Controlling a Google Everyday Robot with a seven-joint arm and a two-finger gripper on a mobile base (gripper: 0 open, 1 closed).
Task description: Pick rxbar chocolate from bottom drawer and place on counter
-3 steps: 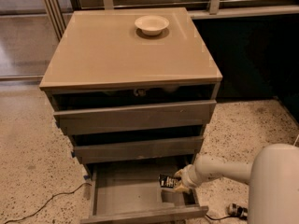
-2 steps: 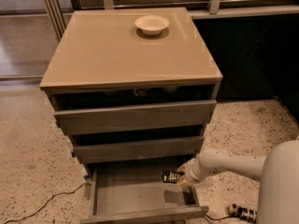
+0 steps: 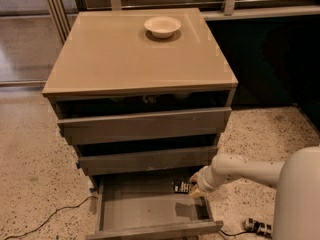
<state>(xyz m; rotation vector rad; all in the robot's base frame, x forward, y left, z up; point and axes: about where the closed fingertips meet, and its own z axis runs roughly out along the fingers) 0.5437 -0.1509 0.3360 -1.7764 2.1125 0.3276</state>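
Gripper [image 3: 196, 188] inside open bottom drawer [image 3: 145, 211], back corner, holding rxbar chocolate [image 3: 181, 186]. Counter [image 3: 125, 54] holds white bowl [image 3: 162, 26].

Three drawers [image 3: 145, 125], one white bowl [image 3: 162, 26], one rxbar chocolate [image 3: 182, 187], one end effector [image 3: 196, 188] over the bottom drawer [image 3: 145, 210].

No legible txt anywhere. White marks on the rxbar chocolate [image 3: 182, 187] wrapper, can't read 'em. My gripper [image 3: 196, 188] is holding it, at rt side of the bottom drawer [image 3: 150, 211].
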